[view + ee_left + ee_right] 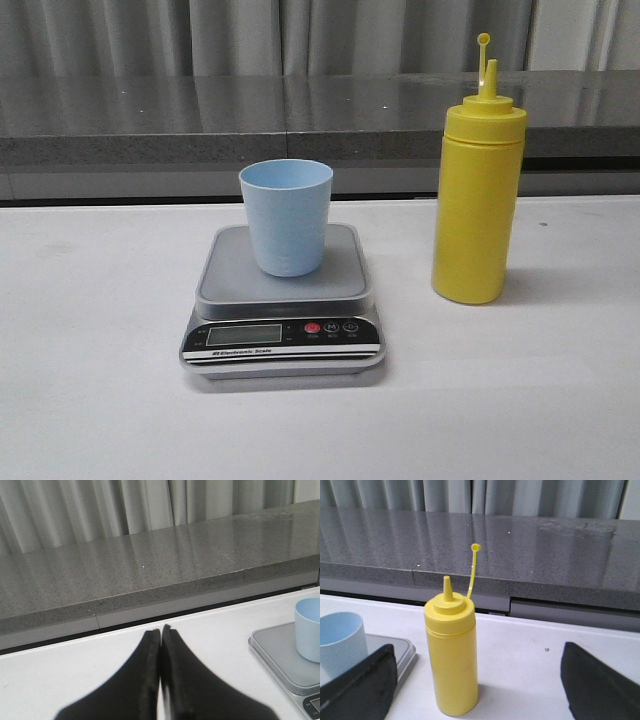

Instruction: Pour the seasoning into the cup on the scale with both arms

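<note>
The pale blue cup [286, 215] stands upright on the grey scale [284, 300] at the table's middle. The yellow seasoning bottle [478, 190] stands upright to the right of the scale, its nozzle uncapped and the small cap hanging on its tether. Neither arm shows in the front view. In the left wrist view my left gripper [161, 630] is shut and empty over bare table, the scale [285, 655] and cup [310, 629] off to one side. In the right wrist view my right gripper [479, 675] is wide open, the bottle [452, 655] standing ahead between its fingers, untouched.
A grey stone ledge [200, 125] runs along the back of the white table [100, 380], with pale curtains behind it. The scale's display and red and black buttons face the front edge.
</note>
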Motion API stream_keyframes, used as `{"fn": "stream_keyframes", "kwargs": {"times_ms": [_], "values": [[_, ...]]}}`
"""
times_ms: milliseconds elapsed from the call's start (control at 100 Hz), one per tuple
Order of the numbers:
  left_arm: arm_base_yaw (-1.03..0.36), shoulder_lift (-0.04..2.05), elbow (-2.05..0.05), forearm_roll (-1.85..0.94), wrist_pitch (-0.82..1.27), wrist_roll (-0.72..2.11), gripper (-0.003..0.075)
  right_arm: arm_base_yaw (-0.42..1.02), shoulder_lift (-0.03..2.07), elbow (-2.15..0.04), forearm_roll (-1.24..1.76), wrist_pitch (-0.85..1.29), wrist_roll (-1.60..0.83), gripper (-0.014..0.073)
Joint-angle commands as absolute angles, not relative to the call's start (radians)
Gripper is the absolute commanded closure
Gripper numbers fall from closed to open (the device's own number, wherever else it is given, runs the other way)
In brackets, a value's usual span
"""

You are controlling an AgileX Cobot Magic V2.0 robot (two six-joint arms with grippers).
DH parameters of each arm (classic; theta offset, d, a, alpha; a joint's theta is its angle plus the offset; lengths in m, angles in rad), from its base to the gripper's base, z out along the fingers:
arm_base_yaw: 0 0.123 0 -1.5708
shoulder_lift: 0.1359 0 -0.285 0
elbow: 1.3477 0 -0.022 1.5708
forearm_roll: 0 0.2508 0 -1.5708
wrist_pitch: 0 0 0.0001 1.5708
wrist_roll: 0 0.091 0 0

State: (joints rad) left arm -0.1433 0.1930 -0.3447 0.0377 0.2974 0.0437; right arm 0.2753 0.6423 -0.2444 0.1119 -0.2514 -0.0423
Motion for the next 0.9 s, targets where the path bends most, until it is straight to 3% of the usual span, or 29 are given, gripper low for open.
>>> {"fn": "stream_keyframes", "kwargs": {"times_ms": [0, 360, 470, 720, 890], "values": [[-0.141, 0.205, -0.369, 0.038, 0.216, 0.040, 0.0738, 0.271, 0.548, -0.269, 0.114, -0.220, -0.058, -0.0061], [-0.141, 0.205, -0.369, 0.038, 0.216, 0.040, 0.0738, 0.271, 0.272, -0.269, 0.094, 0.076, -0.063, -0.0026], [-0.141, 0.205, -0.369, 0.038, 0.216, 0.040, 0.0738, 0.271, 0.241, -0.269, 0.066, 0.110, -0.063, 0.0128], [-0.141, 0.205, -0.369, 0.038, 0.216, 0.040, 0.0738, 0.271, 0.237, -0.269, 0.060, 0.118, -0.063, 0.0669], [-0.141, 0.205, -0.369, 0.038, 0.216, 0.040, 0.0738, 0.271, 0.237, -0.269, 0.060, 0.118, -0.063, 0.0662]]}}
